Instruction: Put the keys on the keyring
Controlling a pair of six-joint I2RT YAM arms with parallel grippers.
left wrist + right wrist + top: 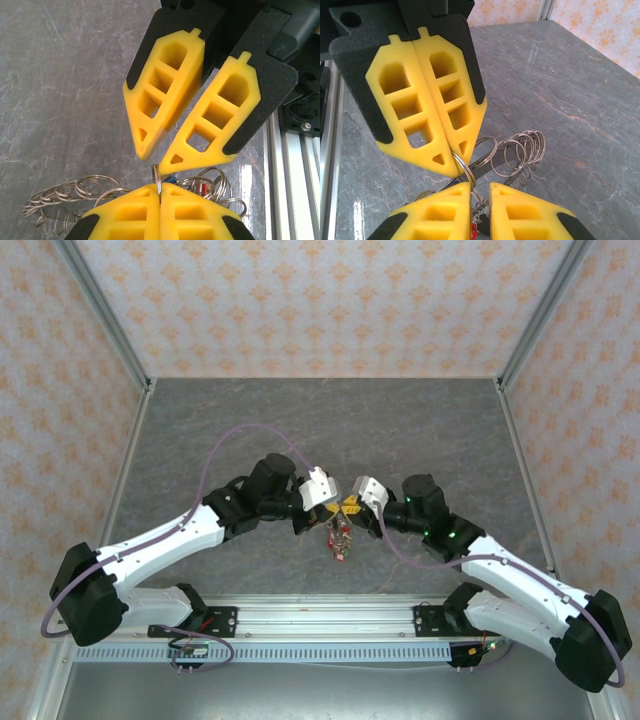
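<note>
Grey marbled counter (300,420), boxed in by wall panels (300,300) papered with an orange motif. A ribbed aluminium rail (320,622) runs along the near edge. We find both arms bent inward, wrists meeting over the middle of the counter, closer to the near edge than the far one.

On the left gripper (454,169), the yellow jaws are pressed together, pinching the thin grey metal keyring (156,176) edge-on at the very tips. On the right gripper (156,157), the jaws stand a narrow gap apart, tips facing the left tips and just beside them. The ring wire runs up toward that gap; we cannot tell whether the jaws bear on it.

Below the two grippers hangs a cluster of small metal keys with red and blue plastic tags (340,543), on the near-edge side. From the right wrist, a red tag sits low between the right jaws. A string of small wire loops (70,197) trails sideways from the pinch point, low over the counter; we cannot confirm contact.
</note>
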